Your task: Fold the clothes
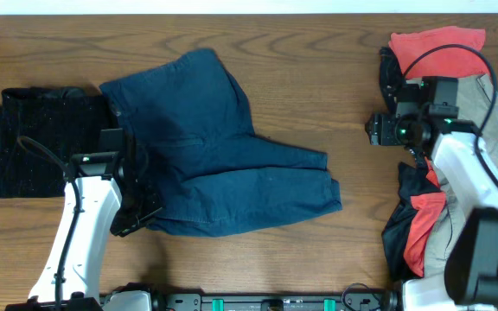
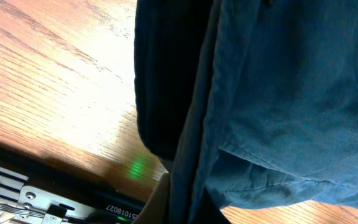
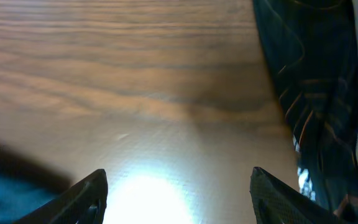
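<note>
Jaws first: my left jaws sit at the near left edge of the blue shorts (image 1: 223, 160). Blue cloth fills much of my left wrist view, so I cannot tell if they pinch it or not. My right jaws are wide open with nothing in them. They hang over bare wood beside the pile of clothes (image 1: 422, 225) on the right.

The blue shorts lie in the middle of the counter (image 1: 318, 60). They look laid over on themselves once, but the edges are bumpy and do not line up. I think this one is only half done. To the left lies a black piece (image 1: 33, 142), flat and square, so I think that one is folded. It touches the top left corner of the shorts. The red, black and grey pile does not look folded at all. So most of the job is left.

For room, there is a wide strip of bare wood between the shorts and the pile, and more on the far side of the shorts. The near edge of the shorts is close to the front of the counter. The black piece crowds the left side.
</note>
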Action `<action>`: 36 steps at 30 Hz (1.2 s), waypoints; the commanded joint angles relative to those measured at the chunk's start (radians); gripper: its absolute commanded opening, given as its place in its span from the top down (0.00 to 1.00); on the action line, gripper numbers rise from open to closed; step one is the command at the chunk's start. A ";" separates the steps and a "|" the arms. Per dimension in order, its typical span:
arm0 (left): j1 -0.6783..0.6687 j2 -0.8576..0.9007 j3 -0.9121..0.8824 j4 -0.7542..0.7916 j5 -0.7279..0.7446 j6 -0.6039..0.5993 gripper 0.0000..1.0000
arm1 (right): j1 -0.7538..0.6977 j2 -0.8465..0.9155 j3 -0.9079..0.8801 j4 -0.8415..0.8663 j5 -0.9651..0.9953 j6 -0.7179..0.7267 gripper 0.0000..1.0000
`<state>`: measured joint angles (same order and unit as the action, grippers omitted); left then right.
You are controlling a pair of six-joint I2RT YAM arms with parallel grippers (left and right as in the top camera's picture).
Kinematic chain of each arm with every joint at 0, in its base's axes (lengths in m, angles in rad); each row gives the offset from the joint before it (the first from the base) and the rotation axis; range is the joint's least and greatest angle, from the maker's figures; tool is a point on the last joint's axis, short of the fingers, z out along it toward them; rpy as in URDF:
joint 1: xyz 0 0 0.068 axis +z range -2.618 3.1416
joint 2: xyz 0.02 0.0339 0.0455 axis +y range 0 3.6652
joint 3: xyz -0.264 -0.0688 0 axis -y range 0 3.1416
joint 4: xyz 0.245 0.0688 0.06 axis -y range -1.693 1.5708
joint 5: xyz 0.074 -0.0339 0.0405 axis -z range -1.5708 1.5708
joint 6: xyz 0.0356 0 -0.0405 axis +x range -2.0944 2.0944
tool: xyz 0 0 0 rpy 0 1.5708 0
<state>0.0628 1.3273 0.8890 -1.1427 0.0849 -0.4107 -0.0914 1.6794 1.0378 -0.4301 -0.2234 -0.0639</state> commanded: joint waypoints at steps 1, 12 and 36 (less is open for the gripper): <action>0.004 -0.008 0.018 0.000 -0.026 0.013 0.94 | -0.010 0.080 -0.008 0.058 0.044 -0.019 0.28; 0.004 -0.008 0.018 0.076 -0.004 0.005 0.94 | -0.083 0.235 -0.008 0.286 0.415 0.204 0.24; 0.004 -0.008 0.018 0.114 0.004 0.006 0.94 | -0.164 -0.087 0.007 -0.130 -0.174 0.145 0.18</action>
<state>0.0628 1.3273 0.8890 -1.0359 0.0982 -0.4110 -0.3222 1.6611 1.0428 -0.4763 -0.2481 0.1108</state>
